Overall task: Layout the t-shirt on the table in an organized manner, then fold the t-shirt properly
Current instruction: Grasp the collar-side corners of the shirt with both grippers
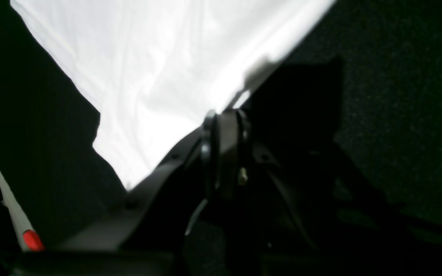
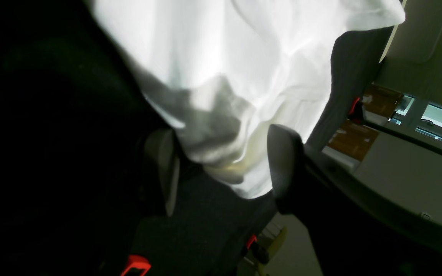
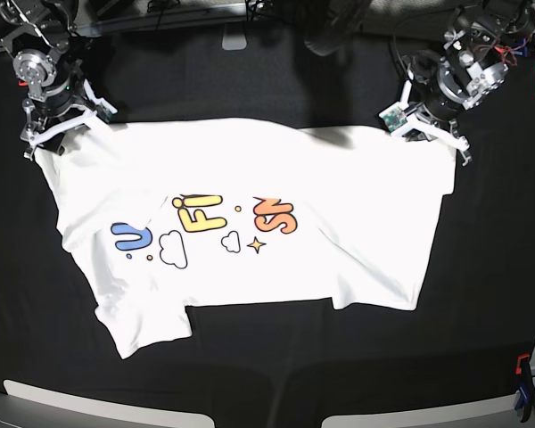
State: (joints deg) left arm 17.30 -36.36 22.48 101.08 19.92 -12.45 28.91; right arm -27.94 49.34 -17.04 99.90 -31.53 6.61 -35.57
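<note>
Big black cloth table [image 3: 276, 374], matte, w/ the white cotton printed t-shirt [image 3: 339, 232] spread print-up between both arms. Left gripper [image 3: 432, 134] is pinched tight on its hem corner; right gripper [image 3: 61, 132] is spread wide, a soft rumpled corner between its pads. A hard tug by the left probably skews the layout.

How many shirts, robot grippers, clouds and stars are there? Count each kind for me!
T-shirt: 1
Grippers: 2, the left gripper and the right gripper
Clouds on the shirt: 2, the big cloud and the small cloud
Star on the shirt: 1
Total: 6
</note>
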